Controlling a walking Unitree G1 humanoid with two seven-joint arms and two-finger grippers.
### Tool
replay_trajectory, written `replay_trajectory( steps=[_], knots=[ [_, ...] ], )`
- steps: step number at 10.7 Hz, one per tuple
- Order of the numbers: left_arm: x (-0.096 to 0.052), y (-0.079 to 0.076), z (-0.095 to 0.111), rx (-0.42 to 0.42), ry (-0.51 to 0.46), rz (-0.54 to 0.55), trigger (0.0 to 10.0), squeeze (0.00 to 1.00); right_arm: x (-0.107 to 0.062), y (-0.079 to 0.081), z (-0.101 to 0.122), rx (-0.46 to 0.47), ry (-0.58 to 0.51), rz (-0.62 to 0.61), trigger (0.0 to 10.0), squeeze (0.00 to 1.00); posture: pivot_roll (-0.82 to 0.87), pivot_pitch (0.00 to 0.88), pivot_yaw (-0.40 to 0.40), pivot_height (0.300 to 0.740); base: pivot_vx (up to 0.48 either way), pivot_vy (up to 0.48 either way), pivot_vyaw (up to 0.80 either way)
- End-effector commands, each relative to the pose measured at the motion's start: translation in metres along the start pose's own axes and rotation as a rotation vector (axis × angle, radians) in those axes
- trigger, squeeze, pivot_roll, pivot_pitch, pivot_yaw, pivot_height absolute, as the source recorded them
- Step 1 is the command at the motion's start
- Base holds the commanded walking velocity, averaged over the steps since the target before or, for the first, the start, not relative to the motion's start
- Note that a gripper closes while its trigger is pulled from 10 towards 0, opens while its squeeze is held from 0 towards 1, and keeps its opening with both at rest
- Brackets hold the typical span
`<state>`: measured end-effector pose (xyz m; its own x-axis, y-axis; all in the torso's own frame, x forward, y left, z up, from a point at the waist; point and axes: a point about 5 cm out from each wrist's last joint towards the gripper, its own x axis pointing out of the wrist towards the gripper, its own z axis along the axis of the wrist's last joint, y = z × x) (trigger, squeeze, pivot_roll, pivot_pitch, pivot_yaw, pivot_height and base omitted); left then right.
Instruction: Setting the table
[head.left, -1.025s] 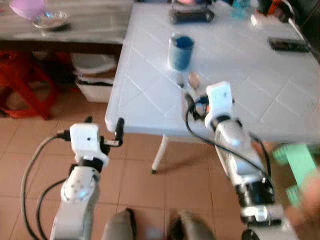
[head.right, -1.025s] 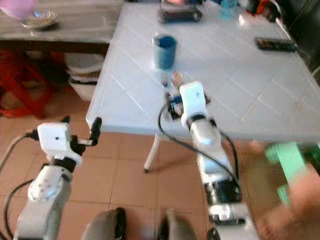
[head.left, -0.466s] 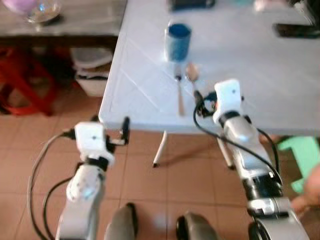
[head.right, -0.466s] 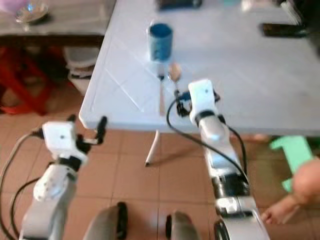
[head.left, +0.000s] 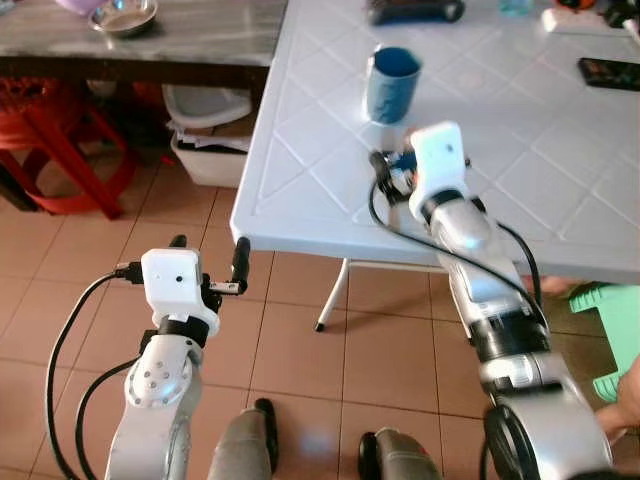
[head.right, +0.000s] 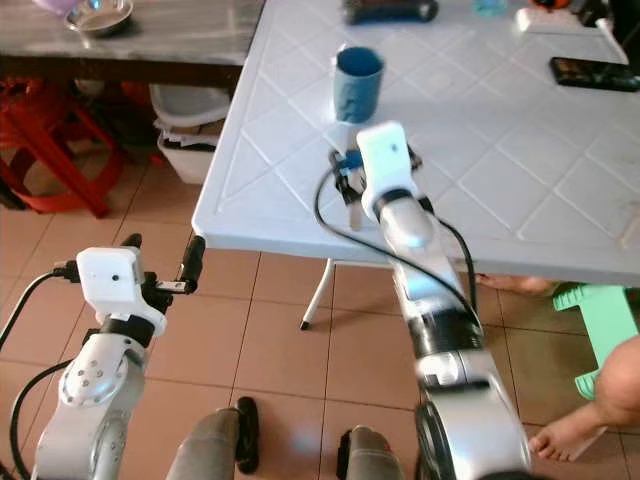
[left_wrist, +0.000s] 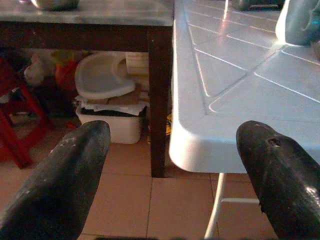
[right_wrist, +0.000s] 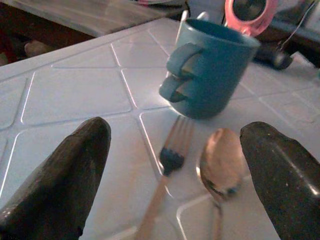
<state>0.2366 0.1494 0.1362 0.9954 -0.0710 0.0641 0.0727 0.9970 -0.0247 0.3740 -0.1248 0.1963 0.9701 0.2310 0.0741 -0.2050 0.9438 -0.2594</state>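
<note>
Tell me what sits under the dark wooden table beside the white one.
Under the dark wooden table sit a white plastic bin with a white lid resting on top, and a red stool. The tabletop covers whatever lies further back, and the bin's contents are hidden.

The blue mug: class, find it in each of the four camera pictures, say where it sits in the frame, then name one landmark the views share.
Left eye view: blue mug near the top, right of centre, beyond the right gripper.
Right eye view: near the top, around centre.
Left wrist view: not identifiable; a blurred object is cut off at the top right corner.
Right wrist view: upper centre, behind the fork and spoon.
Shared landmark: the white table.
</note>
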Motion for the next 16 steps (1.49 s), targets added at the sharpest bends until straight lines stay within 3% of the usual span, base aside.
replay_trajectory(
  steps=[1, 6, 10, 11, 14, 16],
  knots=[
    [-0.005, 0.001, 0.000, 0.013, 0.014, 0.007, 10.0, 0.00, 0.005, 0.000, -0.001, 0.027, 0.025, -0.012, 10.0, 0.00, 0.11, 0.273, 0.028, 0.740, 0.000, 0.000, 0.00],
    [-0.011, 0.005, 0.002, 0.025, 0.031, 0.002, 10.0, 0.00, 0.005, 0.019, -0.008, 0.080, 0.098, -0.040, 10.0, 0.00, 0.13, 0.298, 0.030, 0.740, 0.000, 0.000, 0.00],
    [-0.011, 0.004, 0.002, 0.026, 0.039, -0.007, 10.0, 0.00, 0.011, 0.016, -0.014, 0.139, 0.157, -0.071, 10.0, 0.00, 0.13, 0.297, 0.031, 0.740, 0.000, 0.000, 0.00],
    [-0.011, 0.005, 0.002, 0.028, 0.040, -0.005, 10.0, 0.00, 0.013, 0.016, -0.018, 0.200, 0.198, -0.082, 0.0, 0.00, 0.13, 0.297, 0.030, 0.740, 0.000, 0.000, 0.00],
    [-0.012, 0.005, 0.002, 0.031, 0.043, -0.012, 10.0, 0.00, 0.014, 0.018, -0.025, 0.284, 0.261, -0.094, 0.0, 0.00, 0.14, 0.294, 0.032, 0.740, 0.000, 0.000, 0.00],
    [-0.014, 0.001, 0.006, -0.004, 0.020, -0.086, 10.0, 0.00, 0.013, 0.013, -0.034, 0.353, 0.318, -0.103, 0.0, 0.00, 0.13, 0.294, 0.032, 0.740, 0.000, 0.000, 0.00]
  ],
)
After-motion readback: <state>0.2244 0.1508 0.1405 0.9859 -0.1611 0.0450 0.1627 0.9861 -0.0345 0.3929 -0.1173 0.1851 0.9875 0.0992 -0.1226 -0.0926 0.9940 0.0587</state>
